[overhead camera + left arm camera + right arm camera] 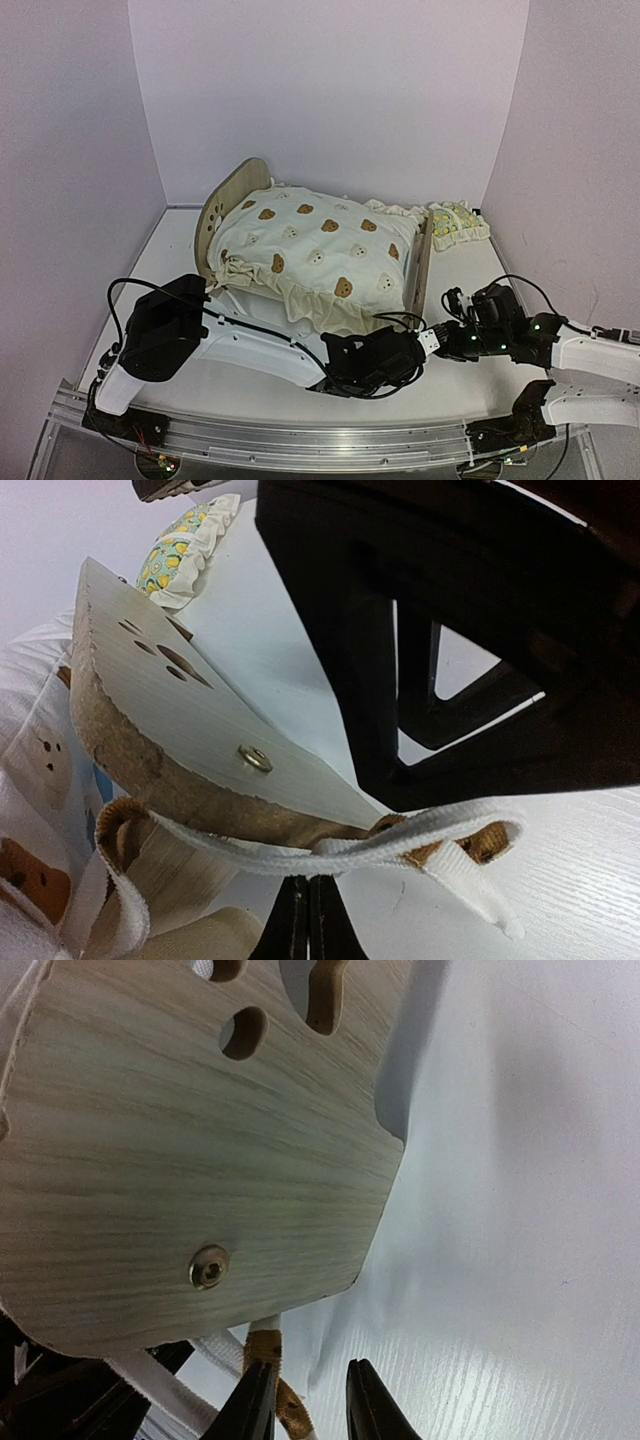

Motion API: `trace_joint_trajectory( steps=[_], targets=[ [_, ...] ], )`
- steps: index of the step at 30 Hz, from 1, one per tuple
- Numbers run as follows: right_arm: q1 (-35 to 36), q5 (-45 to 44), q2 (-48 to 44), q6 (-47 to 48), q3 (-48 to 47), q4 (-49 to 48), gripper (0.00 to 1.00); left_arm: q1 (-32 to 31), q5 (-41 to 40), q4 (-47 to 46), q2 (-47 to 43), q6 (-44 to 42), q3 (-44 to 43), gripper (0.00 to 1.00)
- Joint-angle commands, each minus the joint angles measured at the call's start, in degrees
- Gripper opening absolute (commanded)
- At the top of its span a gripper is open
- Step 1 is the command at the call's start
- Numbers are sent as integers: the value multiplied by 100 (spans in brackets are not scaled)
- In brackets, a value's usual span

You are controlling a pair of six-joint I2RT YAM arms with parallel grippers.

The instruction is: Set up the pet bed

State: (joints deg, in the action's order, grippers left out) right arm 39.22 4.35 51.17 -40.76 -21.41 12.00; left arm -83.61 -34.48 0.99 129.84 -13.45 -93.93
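Observation:
The pet bed (226, 204), light wood with two arched end boards, stands mid-table under a cream bear-print cushion (320, 245). My left gripper (412, 338) reaches across to the bed's near right corner. In the left wrist view it (308, 915) is shut, its tips pinching a taut white strap (400, 838) that runs under the end board (200, 720). My right gripper (452, 300) faces the same corner from the right. In its wrist view it (312, 1400) is narrowly open below the board (200, 1140), with a brown-ended strap (268, 1345) beside its left finger.
A small lemon-print pillow (458, 222) lies at the back right, beyond the bed, also in the left wrist view (180, 550). Purple walls close in the table on three sides. Both arms crowd the near right corner of the bed.

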Motion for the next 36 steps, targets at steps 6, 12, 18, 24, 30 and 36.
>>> trace_joint_trajectory(
  steps=[6, 12, 18, 24, 30, 36],
  targets=[
    [262, 1444, 64, 165, -215, -1500, 26, -112, 795, -838, 220, -489, -225, 0],
    [262, 1679, 39, 256, -292, -1526, 26, -111, 947, -1042, 153, -512, -134, 0],
    [263, 1869, 37, 425, -413, -1529, 27, -116, 1085, -1316, 109, -629, 2, 0],
    [261, 1656, -107, 580, -490, -1351, 28, -105, 1054, -1323, 149, -650, 0, 0],
    [262, 1020, -702, 1005, -561, -546, 29, -79, 1022, -1364, 123, -610, 124, 0],
    [253, 448, -1199, 1368, -700, 56, 32, -53, 1057, -1475, 84, -577, 243, 0]
  ],
)
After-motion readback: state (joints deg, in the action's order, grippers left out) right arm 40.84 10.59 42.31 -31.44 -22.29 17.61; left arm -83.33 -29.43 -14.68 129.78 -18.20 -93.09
